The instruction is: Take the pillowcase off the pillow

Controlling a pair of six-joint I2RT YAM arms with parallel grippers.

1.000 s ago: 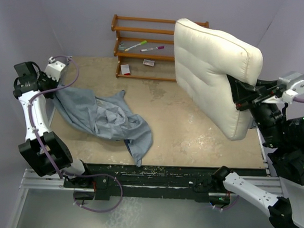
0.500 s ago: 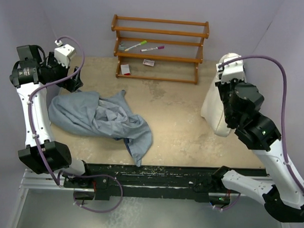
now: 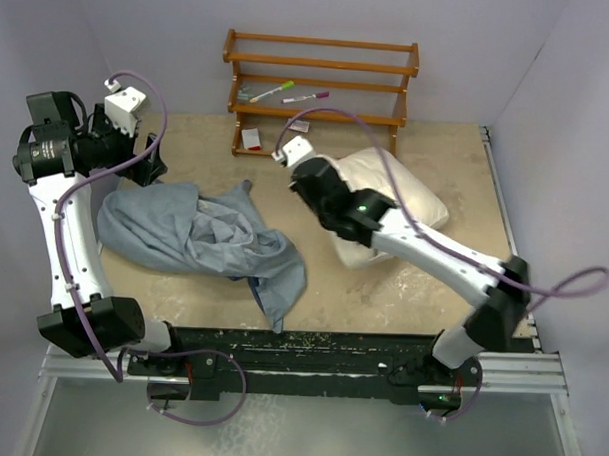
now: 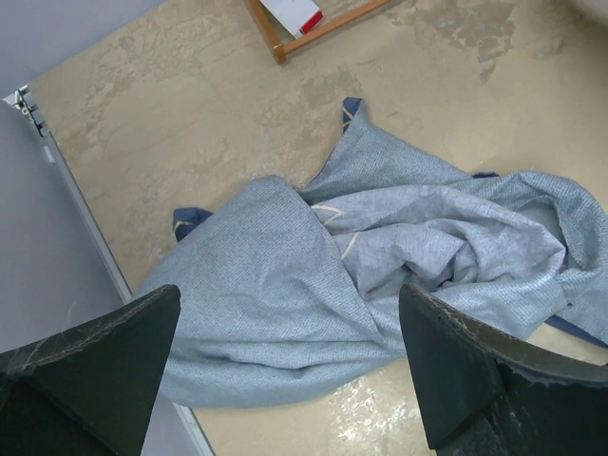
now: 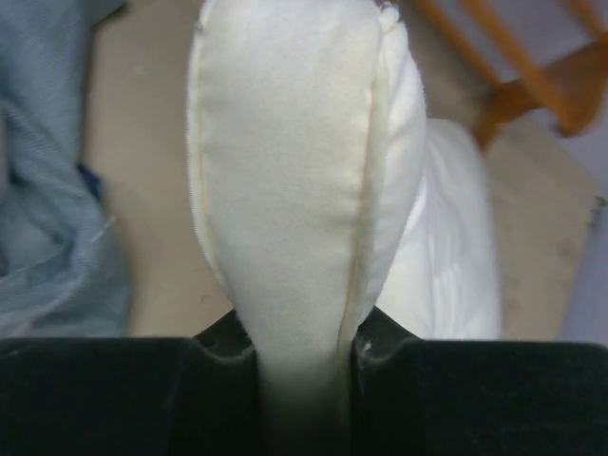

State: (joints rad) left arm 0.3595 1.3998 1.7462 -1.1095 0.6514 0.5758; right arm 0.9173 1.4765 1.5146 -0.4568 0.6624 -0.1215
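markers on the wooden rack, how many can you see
2. The green-tipped marker lies on a shelf of the rack, towards its left. The pink-tipped marker lies just right of it on the same shelf. More could be hidden under the slats.

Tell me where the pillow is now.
In the top view the pillow lies right of centre, near the wooden rack, right of the pillowcase, its end pinched by the right gripper.
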